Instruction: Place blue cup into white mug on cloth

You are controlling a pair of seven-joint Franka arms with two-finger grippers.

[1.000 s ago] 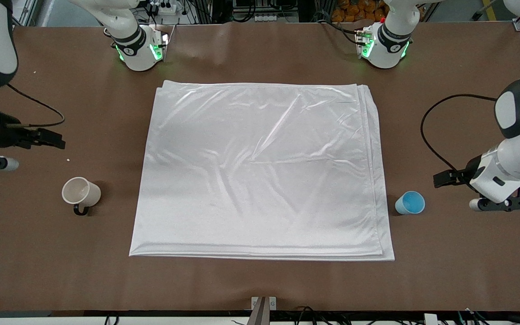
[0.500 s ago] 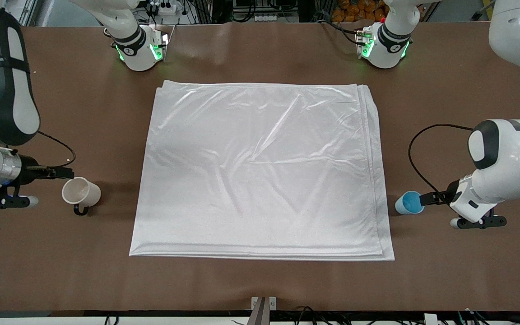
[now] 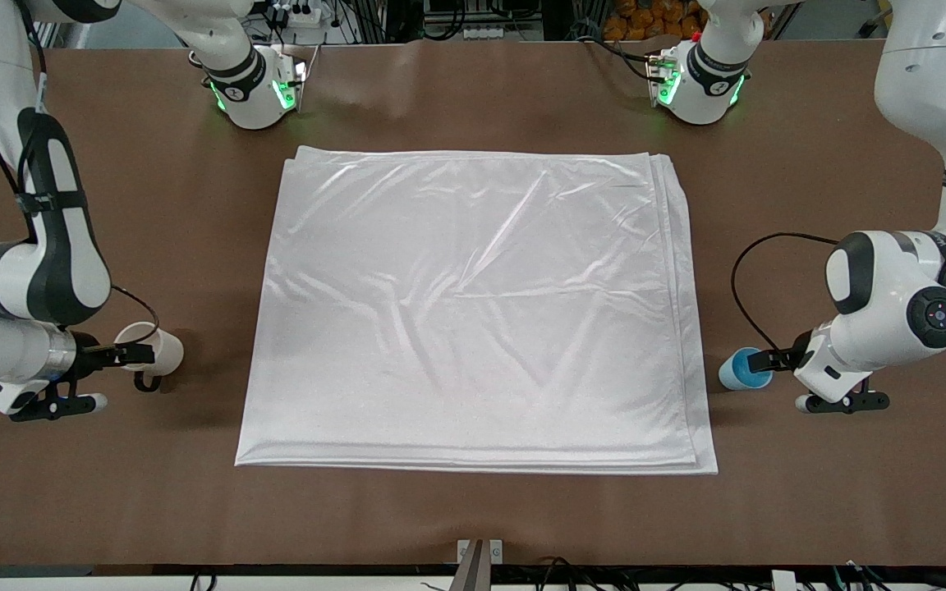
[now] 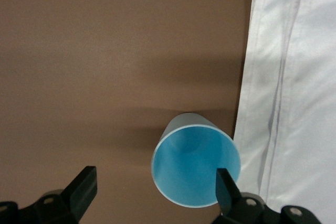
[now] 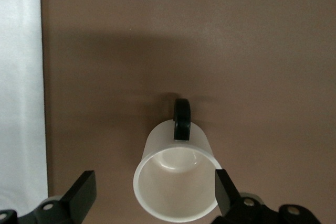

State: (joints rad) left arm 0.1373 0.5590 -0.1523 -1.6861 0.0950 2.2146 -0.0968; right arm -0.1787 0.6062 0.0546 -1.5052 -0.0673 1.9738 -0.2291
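The cloth (image 3: 473, 308) lies flat in folded layers at the middle of the table (image 3: 473, 517), nothing on it. The blue cup (image 3: 741, 369) stands upright on the bare table just beside the cloth's edge, toward the left arm's end. The left gripper (image 4: 155, 187) hangs over it, fingers spread wide, holding nothing. The white mug (image 3: 163, 351) stands upright on the bare table toward the right arm's end, apart from the cloth. The right gripper (image 5: 155, 188) hangs over the mug, fingers likewise wide and holding nothing.
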